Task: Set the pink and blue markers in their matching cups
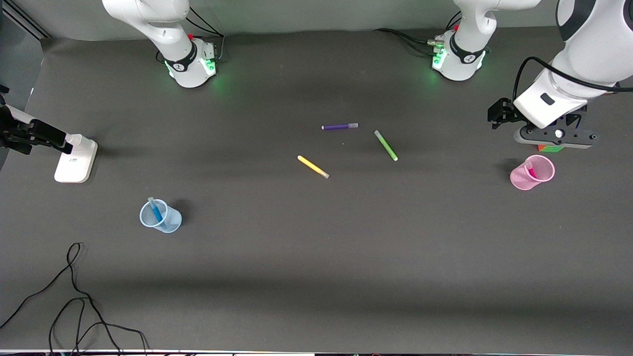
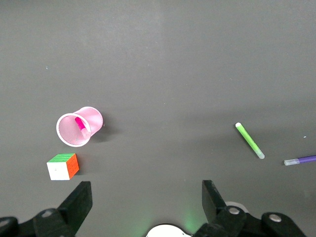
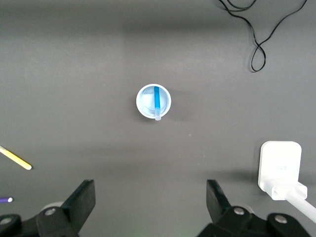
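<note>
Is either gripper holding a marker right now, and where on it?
Neither. Left gripper and right gripper are open and empty; both markers sit in their cups.

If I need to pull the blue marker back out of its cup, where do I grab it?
Grip the blue marker by its pale cap end, which leans on and pokes above the rim of the blue cup. Come straight down from above; the cup wall hides the rest of the barrel.

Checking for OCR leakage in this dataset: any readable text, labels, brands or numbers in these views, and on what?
None readable.
White stand base: faint mark, too blurred to read.
Black collar on each robot base: small white logo, too small to read.
Markers and cups: no print visible.
</note>
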